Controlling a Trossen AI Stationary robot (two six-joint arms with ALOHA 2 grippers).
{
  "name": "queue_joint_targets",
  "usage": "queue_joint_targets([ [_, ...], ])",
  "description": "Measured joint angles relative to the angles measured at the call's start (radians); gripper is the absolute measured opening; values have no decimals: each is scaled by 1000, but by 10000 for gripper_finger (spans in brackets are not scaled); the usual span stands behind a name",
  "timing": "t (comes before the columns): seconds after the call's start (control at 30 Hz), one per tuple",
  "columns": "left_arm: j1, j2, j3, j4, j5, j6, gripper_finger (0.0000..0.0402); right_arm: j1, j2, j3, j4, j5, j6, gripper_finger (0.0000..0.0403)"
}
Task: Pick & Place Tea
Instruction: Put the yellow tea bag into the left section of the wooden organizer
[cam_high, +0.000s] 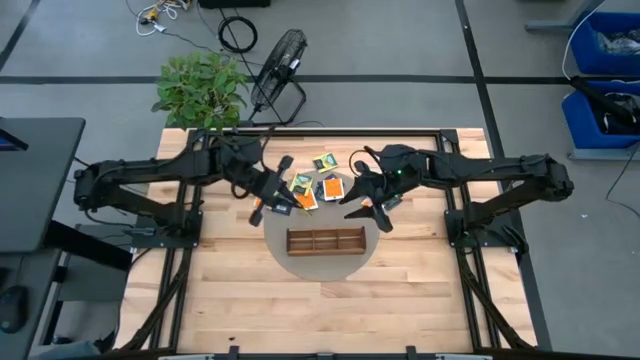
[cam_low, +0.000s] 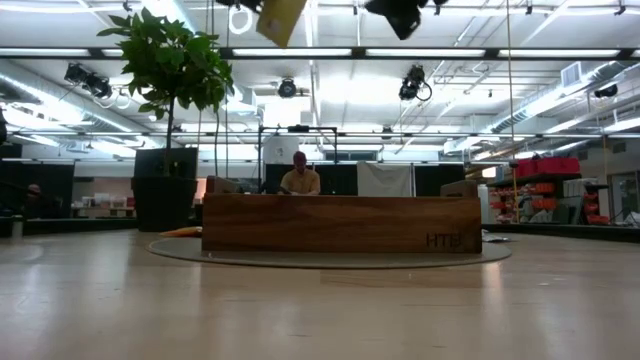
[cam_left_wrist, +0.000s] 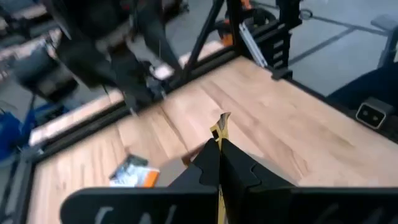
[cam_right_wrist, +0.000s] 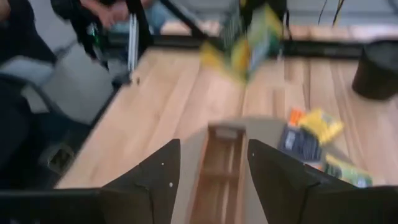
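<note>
Pinched thin in our left gripper (cam_left_wrist: 219, 140), jaws clamped on it, hung one yellow packet (cam_left_wrist: 217, 127), light and floppy; others (cam_high: 322, 187) lay behind the tray (cam_high: 325, 241) mid-tabletop. Our right gripper (cam_right_wrist: 211, 168) gaped, empty.

A loose cluster of small flat square tea packets (cam_high: 322, 182), yellow, orange, dark blue and green, lies on the bench just beyond the tray, some overlapping. One yellow packet (cam_left_wrist: 219, 134) is pinched edge-on, upright, between the left claw's (cam_left_wrist: 219, 163) closed fingers, raised off the bench.
</note>
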Motion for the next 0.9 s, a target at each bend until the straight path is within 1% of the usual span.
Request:
queue_joint_targets([
  [0.03,4,4,0,-16,0,0,2,5,4,0,22,1,-20,197],
  [0.1,14,8,-1,-26,13,0,2,25,5,0,31,29,-133,197],
  [0.13,19,12,1,-23,35,0,2,41,5,0,32,74,-208,197],
  [0.23,44,16,-1,-41,126,-1,2,105,5,0,30,260,-454,197],
  [0.33,67,14,0,-34,157,-16,2,159,5,0,39,415,-652,197],
  [0.37,74,14,0,-35,157,-18,2,173,5,0,48,455,-677,197],
  [0.43,87,14,0,-34,157,-22,2,188,5,0,82,512,-650,197],
  [0.5,91,14,0,-32,159,-22,2,188,5,0,103,523,-585,197],
  [0.57,91,14,0,-33,177,-19,2,188,5,0,115,526,-578,197],
  [0.77,94,14,0,-28,228,-23,2,214,6,0,152,557,-857,197],
  [0.83,94,14,0,-29,228,-23,2,222,6,0,184,537,-950,197],
  [0.9,96,14,0,-28,228,-23,2,229,7,0,208,515,-995,197],
])
